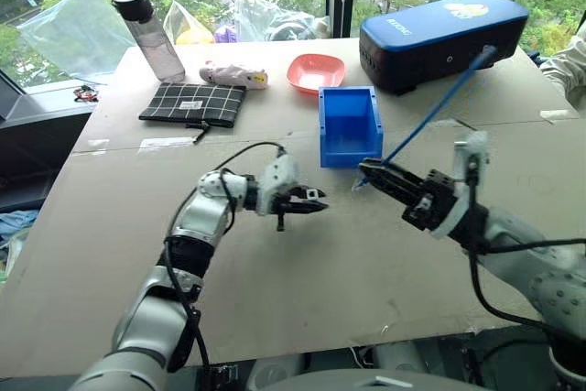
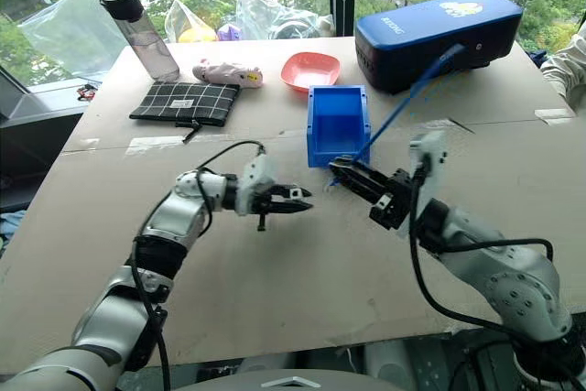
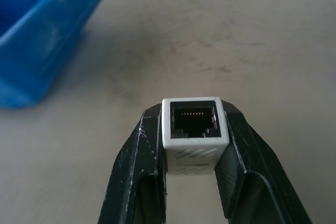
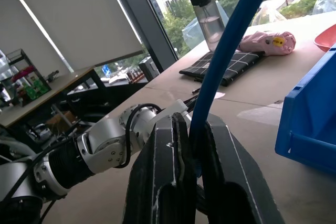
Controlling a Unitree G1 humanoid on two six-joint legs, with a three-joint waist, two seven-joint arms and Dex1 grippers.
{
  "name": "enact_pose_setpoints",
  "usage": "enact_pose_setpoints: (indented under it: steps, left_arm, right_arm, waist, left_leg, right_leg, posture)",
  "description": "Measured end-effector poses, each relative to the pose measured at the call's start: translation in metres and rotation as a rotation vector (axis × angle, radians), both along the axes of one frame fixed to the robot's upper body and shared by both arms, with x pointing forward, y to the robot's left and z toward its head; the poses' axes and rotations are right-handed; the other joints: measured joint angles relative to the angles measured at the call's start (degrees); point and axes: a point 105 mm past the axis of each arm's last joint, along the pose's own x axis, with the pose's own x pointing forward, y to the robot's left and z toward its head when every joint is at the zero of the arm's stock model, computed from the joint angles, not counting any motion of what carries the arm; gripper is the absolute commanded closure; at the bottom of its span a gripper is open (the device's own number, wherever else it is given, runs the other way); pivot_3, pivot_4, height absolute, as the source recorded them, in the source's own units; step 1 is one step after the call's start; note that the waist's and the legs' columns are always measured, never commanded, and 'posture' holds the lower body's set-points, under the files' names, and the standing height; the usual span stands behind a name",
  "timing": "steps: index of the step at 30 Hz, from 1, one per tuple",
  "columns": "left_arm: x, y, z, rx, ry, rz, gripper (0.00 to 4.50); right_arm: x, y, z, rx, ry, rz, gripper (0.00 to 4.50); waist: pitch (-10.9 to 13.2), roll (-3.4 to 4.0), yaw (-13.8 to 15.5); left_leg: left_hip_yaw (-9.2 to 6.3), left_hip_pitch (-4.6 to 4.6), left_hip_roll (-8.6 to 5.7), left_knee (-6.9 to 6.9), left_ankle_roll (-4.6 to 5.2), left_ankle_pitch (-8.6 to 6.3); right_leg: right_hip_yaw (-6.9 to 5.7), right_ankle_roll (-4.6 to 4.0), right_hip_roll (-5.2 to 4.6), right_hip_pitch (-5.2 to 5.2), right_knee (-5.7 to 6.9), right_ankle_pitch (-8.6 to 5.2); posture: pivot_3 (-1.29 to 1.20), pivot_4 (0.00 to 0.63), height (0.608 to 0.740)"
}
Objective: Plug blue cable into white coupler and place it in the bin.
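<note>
The white coupler point(image 3: 193, 129) is pinched between the black fingers of my left gripper point(image 3: 192, 113), its dark socket hole facing outward. In the head views my left gripper point(image 1: 316, 203) hovers over the table's middle, pointing right. My right gripper point(image 1: 368, 169) faces it a short gap away and is shut on the blue cable point(image 1: 438, 105), which slants up and back toward the dark case. The right wrist view shows the cable point(image 4: 231, 40) rising from between the shut fingers of the right gripper point(image 4: 195, 129). The bin point(image 1: 348, 125) stands just behind both grippers, open side up.
A dark blue case point(image 1: 439, 38) lies behind the bin at the back right. A red-pink dish point(image 1: 316, 71), a pink toy point(image 1: 233, 75), a checked pouch point(image 1: 194, 103) and a bottle point(image 1: 146, 34) line the back. A person's sleeve point(image 1: 572, 61) shows at the right edge.
</note>
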Motion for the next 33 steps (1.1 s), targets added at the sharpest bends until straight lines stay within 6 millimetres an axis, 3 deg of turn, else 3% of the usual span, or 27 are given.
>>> enact_pose_setpoints:
  steps: [6, 17, 33]
  left_arm:
    - [-0.002, -0.022, -0.004, 0.057, -0.017, -0.09, 3.89]
    - [-0.003, -0.019, -0.014, 0.108, -0.004, -0.113, 3.89]
    - [-0.003, -0.019, -0.014, 0.114, -0.003, -0.114, 3.89]
  right_arm:
    - [0.024, 0.009, -0.029, -0.181, -0.04, 0.047, 4.5]
    - [0.03, 0.02, -0.056, -0.322, -0.108, 0.098, 4.5]
    - [0.026, 0.026, -0.06, -0.407, -0.223, 0.165, 4.5]
  waist:
    - [0.0, 0.0, -0.04]
    - [-0.01, -0.01, 0.04]
    - [-0.02, -0.01, 0.0]
  left_leg:
    - [0.01, 0.0, -0.01, 0.01, 0.0, 0.0]
    - [-0.07, -0.01, -0.03, 0.03, -0.01, 0.0]
    - [-0.08, 0.0, -0.04, 0.04, -0.01, 0.01]
  right_leg:
    - [0.0, 0.0, -0.02, 0.0, 0.0, 0.01]
    - [-0.01, 0.02, -0.09, -0.02, 0.01, 0.02]
    - [-0.01, 0.03, -0.09, -0.02, 0.03, 0.03]
  posture:
    - [0.0, 0.15, 0.74]
    - [0.0, 0.15, 0.74]
    - [0.0, 0.15, 0.74]
